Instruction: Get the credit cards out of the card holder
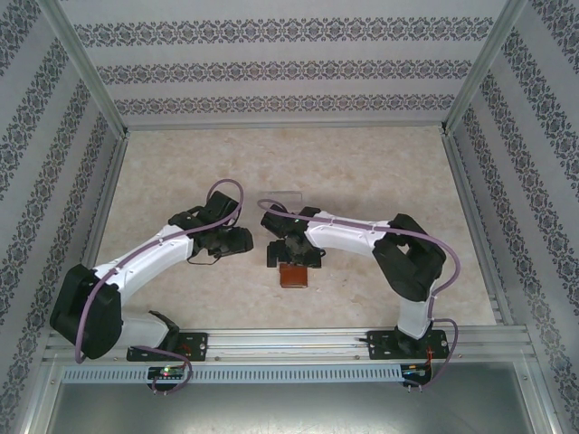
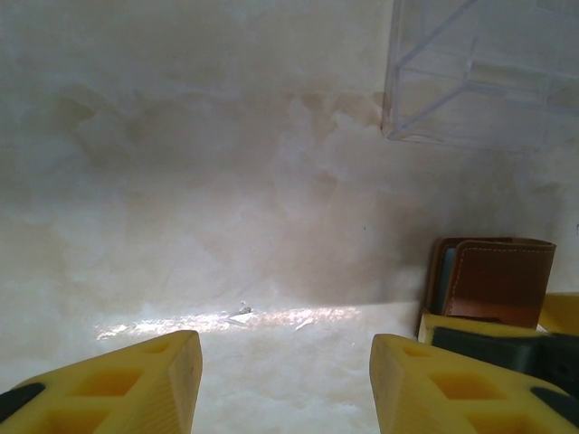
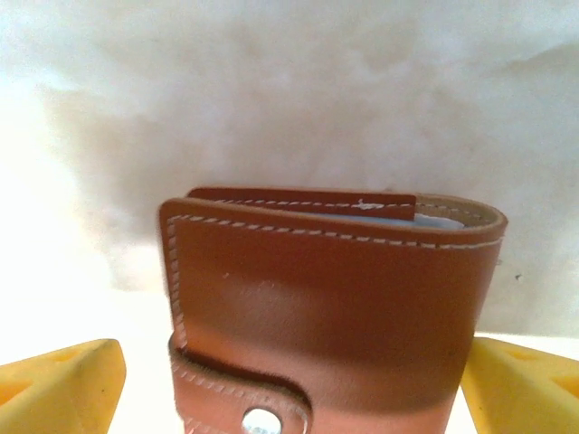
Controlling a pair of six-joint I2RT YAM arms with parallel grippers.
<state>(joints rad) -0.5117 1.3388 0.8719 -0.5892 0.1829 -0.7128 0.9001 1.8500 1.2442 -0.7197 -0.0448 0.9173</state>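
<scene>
From above, the card holder [image 1: 295, 275] lies folded on the table [image 1: 380, 172], between the two arm bases and a little toward the right arm. The right gripper [image 1: 291, 255] hangs over its far edge. The left gripper [image 1: 237, 240] sits just beside it, to the left. A clear tray [image 1: 281, 200] stands beyond both. This view gives the layout, but the jaws are too small here to judge.

In the left wrist view, the left gripper [image 2: 285, 389] stands half spread over bare table, with nothing between its yellow pads. The card holder [image 2: 496, 278] is off to its right, and the tray [image 2: 484, 72] is further back. This view shows a yellow pad of the other gripper close against the holder's near edge.

In the right wrist view, the right gripper [image 3: 289, 393] is spread wide astride the card holder [image 3: 335, 298] and grips nothing. A gap shows at the pad on the picture's left. This close view adds the stitching, the strap tab's metal snap [image 3: 261, 420] and a pale blue strip [image 3: 443, 220] at the mouth. We cannot tell whether that strip is lining or a card edge.

We judge the holder light, with soft leather that flexes and may slide on the smooth table. The cards are likely thin, stiff and slick. We would pin one cover, free the tab, and then pinch the cards by an exposed edge.
</scene>
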